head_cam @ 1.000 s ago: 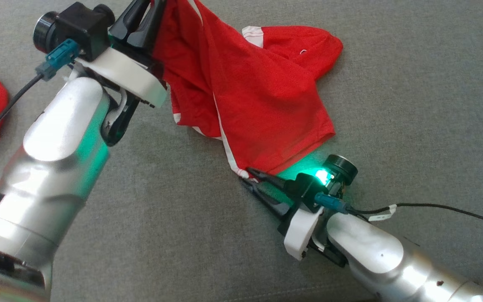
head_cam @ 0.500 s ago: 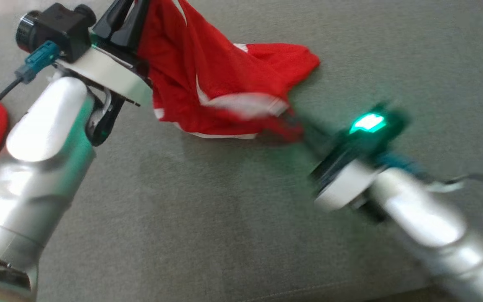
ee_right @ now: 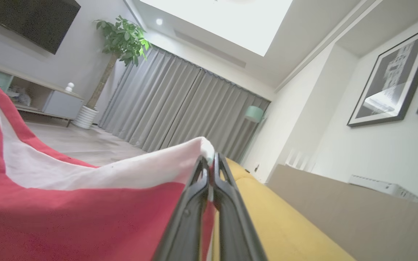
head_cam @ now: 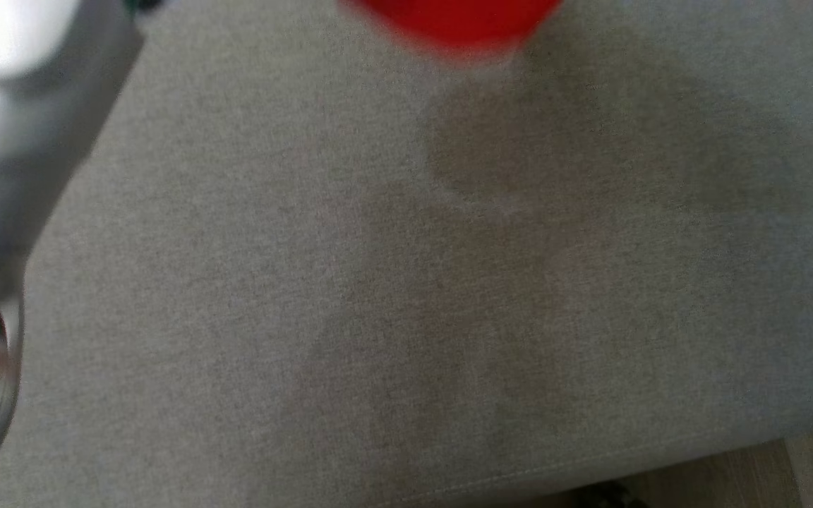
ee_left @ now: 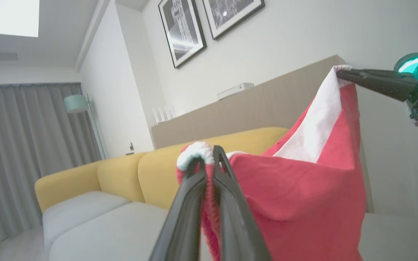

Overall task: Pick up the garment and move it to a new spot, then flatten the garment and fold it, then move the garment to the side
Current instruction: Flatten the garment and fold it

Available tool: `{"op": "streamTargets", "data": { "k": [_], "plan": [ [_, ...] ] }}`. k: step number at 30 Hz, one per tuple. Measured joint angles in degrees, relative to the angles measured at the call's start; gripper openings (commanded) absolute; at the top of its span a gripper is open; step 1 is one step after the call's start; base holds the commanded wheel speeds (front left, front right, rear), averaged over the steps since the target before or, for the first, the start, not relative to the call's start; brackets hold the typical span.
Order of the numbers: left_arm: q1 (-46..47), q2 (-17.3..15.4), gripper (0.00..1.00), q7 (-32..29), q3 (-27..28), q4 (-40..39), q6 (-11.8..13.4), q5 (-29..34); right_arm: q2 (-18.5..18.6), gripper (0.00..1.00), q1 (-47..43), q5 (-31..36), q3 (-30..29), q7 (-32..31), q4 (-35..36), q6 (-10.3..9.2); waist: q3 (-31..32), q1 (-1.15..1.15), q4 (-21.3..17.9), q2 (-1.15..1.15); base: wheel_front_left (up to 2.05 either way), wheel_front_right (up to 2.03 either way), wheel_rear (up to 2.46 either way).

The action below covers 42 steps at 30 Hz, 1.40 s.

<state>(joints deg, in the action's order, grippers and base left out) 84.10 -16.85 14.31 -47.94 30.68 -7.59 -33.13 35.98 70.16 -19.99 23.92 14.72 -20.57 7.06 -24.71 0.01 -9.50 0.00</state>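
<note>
Between your two claws, the red mesh sports shorts (ee_left: 303, 188) with white side stripes hang in the air, clear of the grey fabric cushion (head_cam: 449, 317) below.

**Claw state**
- Left claw (ee_left: 213, 152): clenched. Its two dark fingers lie pressed together, and a bunched edge with red-and-white striped trim is pinched at the tips.
- Right claw (ee_left: 340, 74): clenched on a white corner of the same shorts. In the right wrist view, the cloth runs off to the left of its fingertips.

**Governing relation**
- Seen from the left claw, the right claw lies above and to the right, well apart.
- The shorts' upper edge runs from one claw to the other. Treat that edge as the long axis.
- The body of the cloth drops below both claws.
- Neither arm is nearer, since each already holds one end.
- In the head view the shorts are a blurred red patch at the far edge of the cushion. You cannot tell whether their lower hem touches the cushion.
- Judgement: setting the shorts down flat depends on keeping the held edge level and spread.

**Markings**
- No writing, number or brand can be read on the cloth faces turned toward the cameras.
- The black-framed wall pictures (ee_left: 181, 32) beyond the left claw carry no legible text.
</note>
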Motion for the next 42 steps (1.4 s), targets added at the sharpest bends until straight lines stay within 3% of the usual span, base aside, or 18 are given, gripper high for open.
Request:
{"op": "streamTargets", "data": {
  "k": [5,9,13,17,27,32,37,42],
  "plan": [
    [6.4,2.1,0.0,0.5,1.9,-4.2,0.0,2.2,2.8,0.0,3.8,0.7,-4.0,0.0,2.4,0.01,-3.3,0.0,0.0,0.0,0.0,0.0,0.0],
    [3.4,0.0,0.0,0.5,0.8,-11.1,0.0,3.6,3.6,0.0,0.6,0.9,-5.5,0.1,7.7,0.01,-5.5,0.0,-0.2,0.0,0.0,0.0,0.0],
    [-8.5,-5.8,0.0,0.5,-1.8,-15.6,0.0,4.0,3.8,0.0,-11.7,0.9,-6.2,0.2,13.4,0.01,-6.2,0.01,0.1,0.0,0.0,0.0,0.0],
    [-23.3,-9.7,0.0,0.5,0.6,-20.3,0.0,4.0,3.0,0.0,-27.8,0.0,-11.3,0.2,17.3,0.01,-5.8,-0.01,1.1,0.0,0.0,0.0,0.0],
    [-56.7,-11.6,0.0,0.5,4.2,-31.6,0.0,8.6,-3.8,0.0,-63.6,-0.9,-23.6,0.1,27.5,0.01,-0.4,-0.03,2.6,0.0,0.0,0.0,0.0],
    [-67.3,-11.6,0.0,0.5,4.2,-35.1,0.0,10.6,-5.0,0.0,-73.9,-1.2,-27.3,0.1,33.2,0.04,3.3,-0.03,3.2,0.01,0.0,0.0,0.0],
    [-72.0,-11.8,0.0,0.4,4.7,-39.0,0.0,11.0,-4.9,0.0,-79.6,-1.2,-30.2,0.1,36.5,0.04,5.3,-0.03,4.3,0.01,0.0,0.0,0.0],
    [-73.1,-10.7,0.0,0.4,7.3,-39.9,0.0,8.9,-2.5,0.0,-79.7,-2.0,-29.8,0.1,34.4,0.04,5.4,-0.03,6.5,0.01,0.0,0.0,0.0]
  ]
}}
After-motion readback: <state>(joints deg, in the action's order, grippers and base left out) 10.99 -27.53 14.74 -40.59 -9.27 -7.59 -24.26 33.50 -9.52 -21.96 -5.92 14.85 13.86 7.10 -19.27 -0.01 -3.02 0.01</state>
